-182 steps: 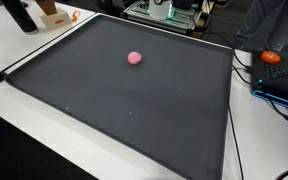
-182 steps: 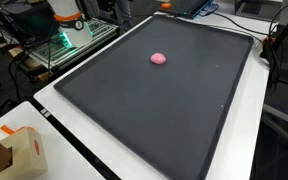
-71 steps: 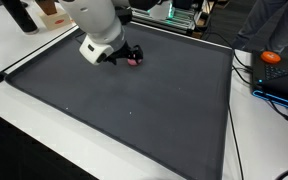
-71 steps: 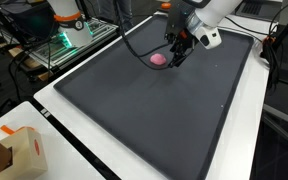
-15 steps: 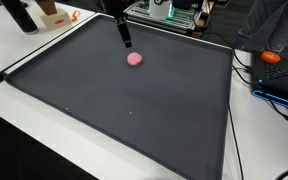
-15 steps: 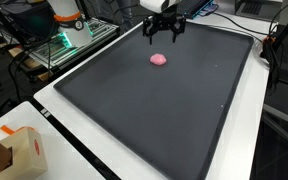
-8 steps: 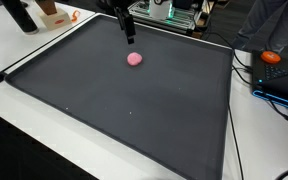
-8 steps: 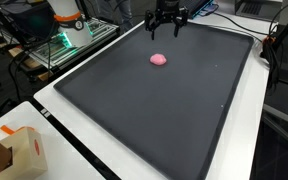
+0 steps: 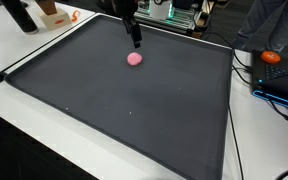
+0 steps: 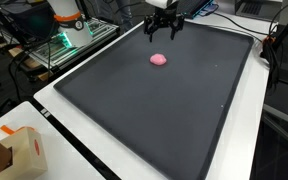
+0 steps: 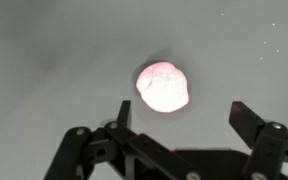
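Observation:
A small pink lump (image 9: 134,58) lies on a large dark mat (image 9: 124,100); it shows in both exterior views (image 10: 158,59) and in the wrist view (image 11: 163,86). My gripper (image 9: 136,40) hangs above the mat, just beyond the lump, with its fingers apart and nothing between them. It also shows in an exterior view (image 10: 162,31). In the wrist view the two fingertips (image 11: 182,115) frame empty mat just below the lump.
The mat lies on a white table (image 9: 24,110). An orange object (image 9: 271,57) and cables lie off the mat. A cardboard box (image 10: 19,150) stands at the table's corner. A cluttered bench (image 10: 69,35) stands beside the table.
The gripper came down at the pink lump 4.7 s ago, then rose clear of it. Over the last second it has moved well down and across; the lump lies where it was.

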Action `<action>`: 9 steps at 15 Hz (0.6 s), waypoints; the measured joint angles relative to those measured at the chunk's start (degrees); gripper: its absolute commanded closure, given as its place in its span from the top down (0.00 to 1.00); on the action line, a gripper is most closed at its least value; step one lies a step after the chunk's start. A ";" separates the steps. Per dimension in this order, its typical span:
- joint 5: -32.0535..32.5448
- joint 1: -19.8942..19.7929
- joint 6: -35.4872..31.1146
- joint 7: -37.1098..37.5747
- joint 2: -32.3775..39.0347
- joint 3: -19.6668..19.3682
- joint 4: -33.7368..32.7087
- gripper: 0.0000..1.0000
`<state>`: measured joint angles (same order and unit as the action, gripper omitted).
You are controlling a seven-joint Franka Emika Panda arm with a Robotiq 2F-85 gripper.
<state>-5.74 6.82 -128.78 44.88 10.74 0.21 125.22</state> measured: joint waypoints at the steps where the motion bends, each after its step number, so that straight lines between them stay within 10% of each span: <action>1: -0.23 0.00 0.00 -0.10 0.76 0.22 0.41 1.00; 9: -1.08 -0.01 -2.55 -0.36 6.48 0.52 1.51 1.00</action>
<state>-6.82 6.80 -131.33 44.51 17.22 0.73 126.73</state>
